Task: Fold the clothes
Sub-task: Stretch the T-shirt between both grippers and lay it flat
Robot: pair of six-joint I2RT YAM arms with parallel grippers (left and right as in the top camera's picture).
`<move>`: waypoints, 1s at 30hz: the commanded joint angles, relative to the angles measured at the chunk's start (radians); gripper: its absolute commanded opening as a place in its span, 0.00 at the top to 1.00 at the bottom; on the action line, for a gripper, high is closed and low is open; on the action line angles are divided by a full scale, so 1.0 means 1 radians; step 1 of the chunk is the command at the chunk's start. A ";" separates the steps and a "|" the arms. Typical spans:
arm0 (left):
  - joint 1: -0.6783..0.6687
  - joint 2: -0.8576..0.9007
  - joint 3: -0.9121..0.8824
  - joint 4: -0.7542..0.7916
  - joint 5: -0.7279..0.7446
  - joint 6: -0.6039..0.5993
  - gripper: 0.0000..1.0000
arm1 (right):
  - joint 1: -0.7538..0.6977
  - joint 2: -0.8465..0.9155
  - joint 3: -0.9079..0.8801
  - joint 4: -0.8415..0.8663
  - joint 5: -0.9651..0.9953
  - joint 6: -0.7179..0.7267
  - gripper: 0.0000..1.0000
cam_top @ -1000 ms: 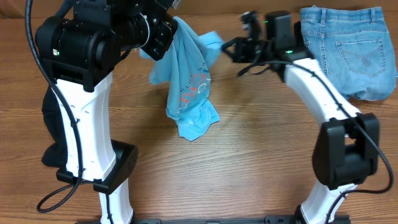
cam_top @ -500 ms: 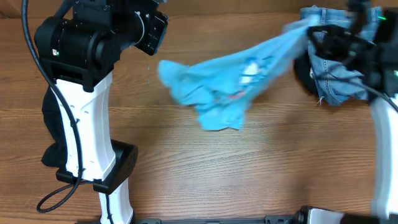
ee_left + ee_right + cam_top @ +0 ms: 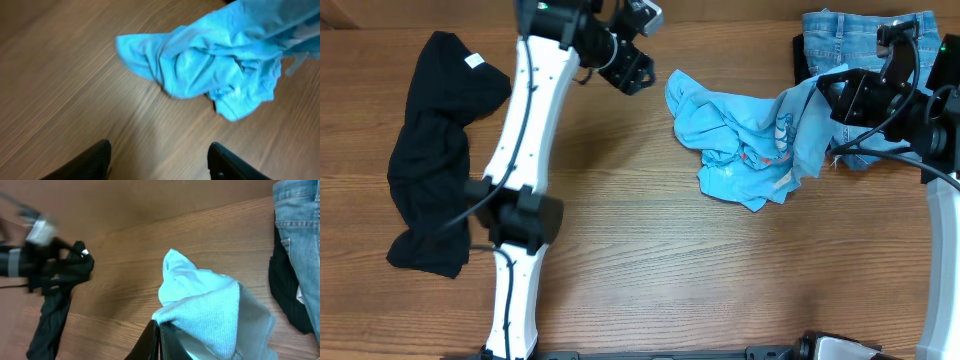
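The light blue T-shirt (image 3: pixel 745 150) lies bunched on the table right of centre, and one end of it rises to the right. My right gripper (image 3: pixel 828 92) is shut on that raised end; in the right wrist view its jaws (image 3: pixel 160 332) pinch a fold of the light blue T-shirt (image 3: pixel 205 310). My left gripper (image 3: pixel 635 68) hangs at the top centre, left of the T-shirt and apart from it. It stands open over bare wood (image 3: pixel 157 160), with the T-shirt (image 3: pixel 210 57) ahead of it. The black shirt (image 3: pixel 435 150) with a white neck tag lies crumpled at the far left.
Blue denim shorts (image 3: pixel 865 30) lie at the back right, partly under my right arm, with a dark cloth (image 3: pixel 285 290) beside them. My left arm's white links (image 3: pixel 525 150) run from the front edge up across the left half of the table.
My left gripper has opened and let go of the T-shirt. My right gripper has pulled the T-shirt to the right. The left arm has swung away, uncovering the black shirt.
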 commanded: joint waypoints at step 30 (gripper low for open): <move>-0.057 -0.121 0.169 0.087 -0.314 -0.217 0.96 | 0.003 -0.097 0.048 -0.062 0.012 -0.085 0.96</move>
